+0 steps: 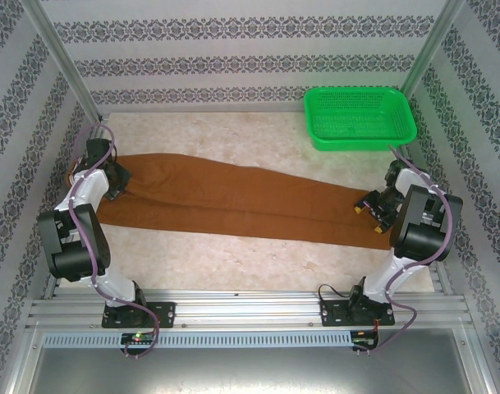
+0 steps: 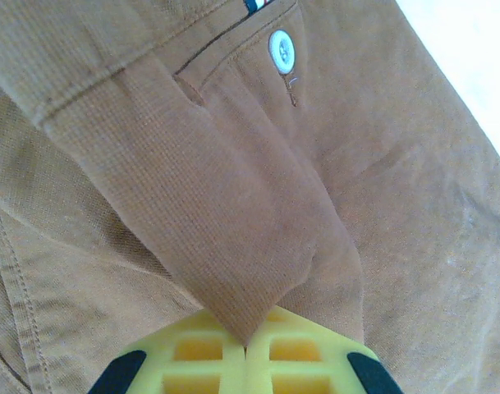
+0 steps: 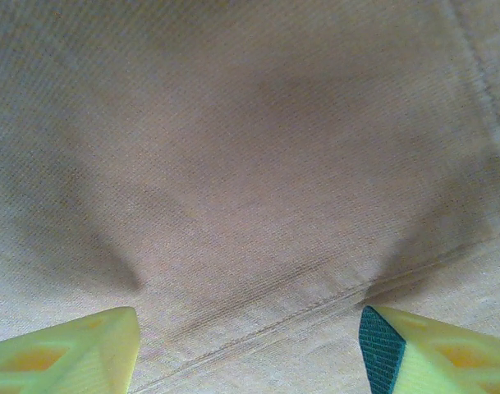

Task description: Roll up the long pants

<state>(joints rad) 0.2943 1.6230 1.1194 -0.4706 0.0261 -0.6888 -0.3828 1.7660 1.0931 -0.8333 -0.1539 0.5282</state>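
Left claw: the left gripper (image 2: 245, 353) is seen with its yellow fingers pressed together on a raised fold of the long pants (image 2: 233, 205), just below a white button (image 2: 281, 51).
Right claw: the right gripper (image 3: 250, 328) is held wide over flat cloth beside a stitched seam (image 3: 315, 308). Nothing is gripped, and whether the tips touch the cloth cannot be told.
Pants, place: the garment is laid out lengthwise across the worktop (image 1: 233, 263), with the waist end at the left edge under the left gripper and the leg ends at the right edge under the right gripper.
Other item: a green basket (image 1: 360, 141) is set at the far right corner, apart from the cloth.
Handling: the fabric is judged soft, light and limp. It is likely to sag and drag where it is lifted, and the ribbed weave should resist slipping.
Hold: the doubled waist edge is judged the firmest place, and it is best taken at both corners so the roll is kept even.
Risk: a one-sided pinch may skew the roll.
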